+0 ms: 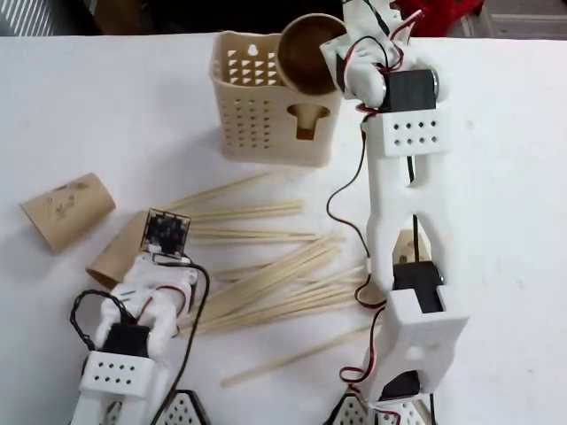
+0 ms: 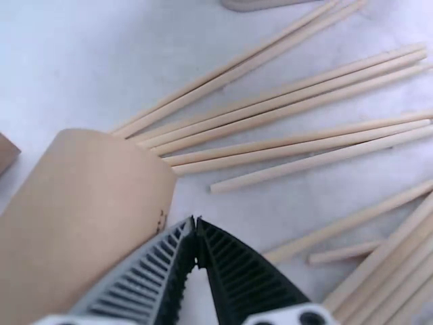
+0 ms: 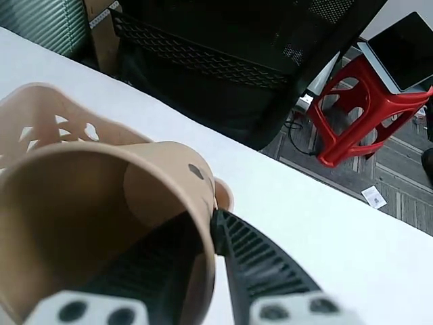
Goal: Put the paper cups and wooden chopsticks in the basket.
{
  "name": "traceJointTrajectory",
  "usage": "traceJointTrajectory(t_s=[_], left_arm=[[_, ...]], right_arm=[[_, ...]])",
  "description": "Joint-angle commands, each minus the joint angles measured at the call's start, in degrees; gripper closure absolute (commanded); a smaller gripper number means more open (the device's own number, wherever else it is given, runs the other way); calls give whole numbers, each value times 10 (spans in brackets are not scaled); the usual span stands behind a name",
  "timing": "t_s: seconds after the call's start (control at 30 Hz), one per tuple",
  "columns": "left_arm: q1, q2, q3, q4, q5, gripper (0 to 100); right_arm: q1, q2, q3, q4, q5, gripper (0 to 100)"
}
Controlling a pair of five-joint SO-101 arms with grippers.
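A cream perforated basket [image 1: 257,115] stands at the back middle of the white table. My right gripper [image 3: 213,218] is shut on the rim of a brown paper cup [image 1: 308,51], one finger inside and one outside, holding it open side up over the basket's [image 3: 40,118] right end. A second cup [image 1: 66,211] lies on its side at the left. A third cup [image 2: 81,210] lies on its side against my left gripper [image 2: 196,227], which is shut with nothing between its fingers. Several wooden chopsticks [image 1: 266,274] lie scattered across the middle of the table.
The right arm [image 1: 403,204] stretches over the table's right side, above the chopstick ends. The left arm [image 1: 133,336] sits at the front left. Beyond the table's far edge stand a black chair [image 3: 223,61] and a red stool [image 3: 352,115].
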Motion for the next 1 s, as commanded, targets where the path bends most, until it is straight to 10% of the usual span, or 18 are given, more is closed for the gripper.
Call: traceJointTrajectory(t_s=[0.0,0.97], left_arm=[[-4,-5,-3,4,3,975],[-4,-5,-3,4,3,975]], right_arm=[[1,-8,-26,1,7,983],[6,-31,-25,11,-34,733]])
